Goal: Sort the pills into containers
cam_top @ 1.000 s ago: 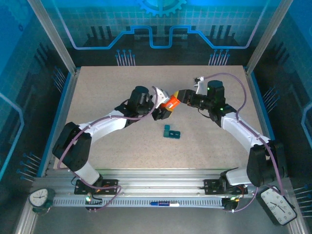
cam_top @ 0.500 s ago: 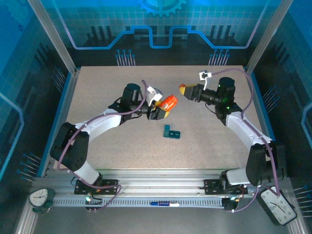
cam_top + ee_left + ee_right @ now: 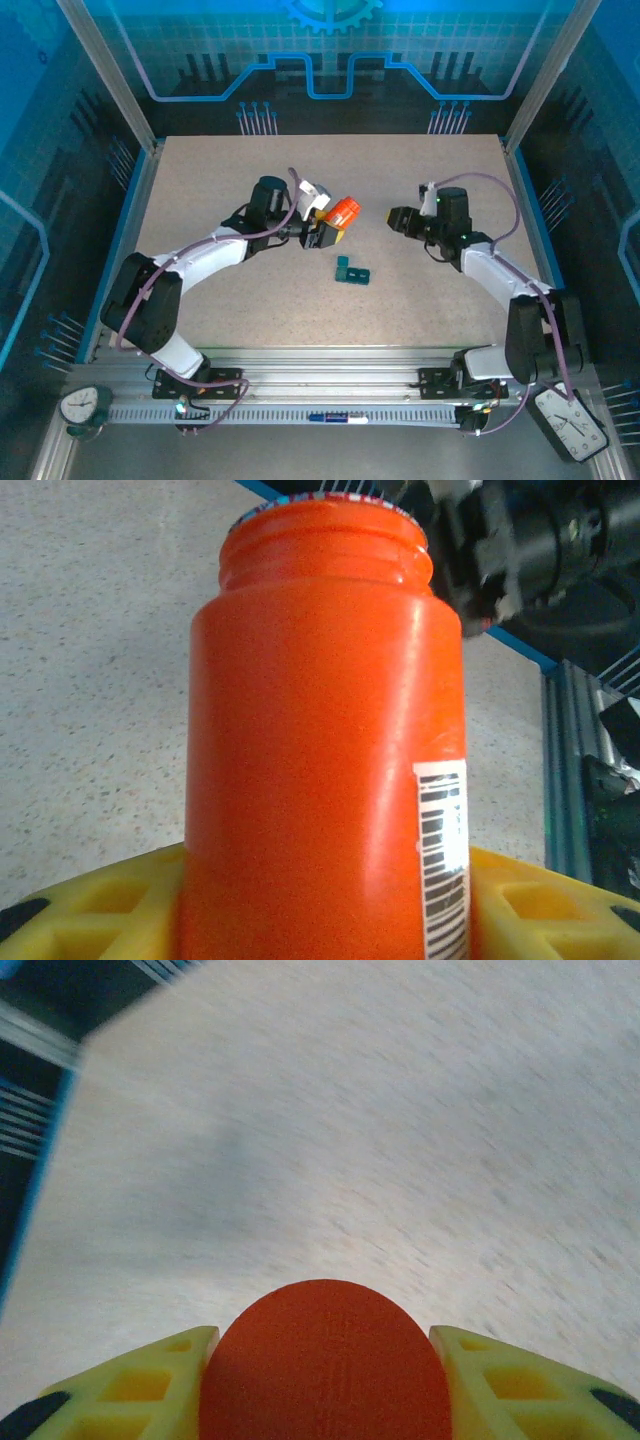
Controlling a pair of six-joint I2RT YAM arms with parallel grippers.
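Containers (image 3: 352, 271) show from above; wrists see bottle (image 3: 320, 730) (uncapped) and cap (image 3: 322, 1360).

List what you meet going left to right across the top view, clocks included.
Left clock → bottle → right gripper → right clock.

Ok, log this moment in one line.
left end effector: grips uncapped orange bottle | right end effector: grips orange cap | pill box: lying free

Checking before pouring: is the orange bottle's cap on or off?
Off: the bottle shows a bare threaded neck, and the right jaws hold the cap.
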